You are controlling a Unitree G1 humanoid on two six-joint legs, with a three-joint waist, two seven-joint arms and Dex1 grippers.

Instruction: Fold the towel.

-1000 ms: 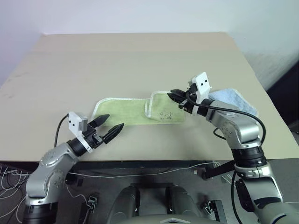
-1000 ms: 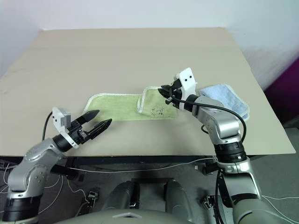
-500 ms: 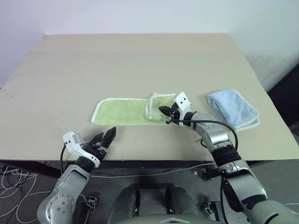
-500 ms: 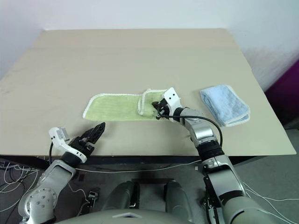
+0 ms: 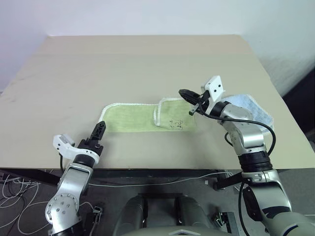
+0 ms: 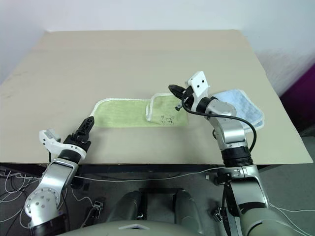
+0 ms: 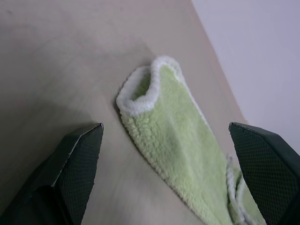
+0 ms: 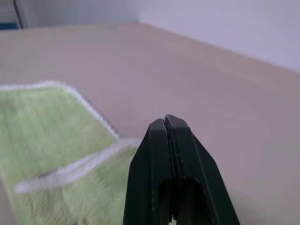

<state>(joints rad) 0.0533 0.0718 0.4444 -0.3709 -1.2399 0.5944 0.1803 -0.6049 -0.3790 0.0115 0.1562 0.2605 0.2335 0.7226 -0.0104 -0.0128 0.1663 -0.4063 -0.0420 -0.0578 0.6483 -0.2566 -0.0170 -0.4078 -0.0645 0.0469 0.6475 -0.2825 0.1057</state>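
Note:
The towel [image 5: 130, 118], long and light green with white corded edging, lies flat across the table's near middle. Its right end [image 5: 174, 117] is folded over and shows a small dark mark. My left gripper [image 5: 98, 132] is low near the front edge, pointing at the towel's left end. In the left wrist view its fingers [image 7: 82, 154] stand wide open, with that rounded end [image 7: 173, 126] ahead between them, untouched. My right gripper [image 5: 186, 94] hovers above the folded right end. It is shut with nothing in it, its fingertips [image 8: 167, 123] pressed together over the towel [image 8: 47, 136].
A smaller light-blue towel [image 6: 243, 105] lies folded on the right side of the tan table [image 5: 147, 64], partly behind my right forearm. Cables hang below the table's front edge [image 5: 162, 169].
My right gripper dipped to the folded flap half a second ago and has risen off it, still shut. The left gripper rolled, sank and moved left toward the towel's left end.

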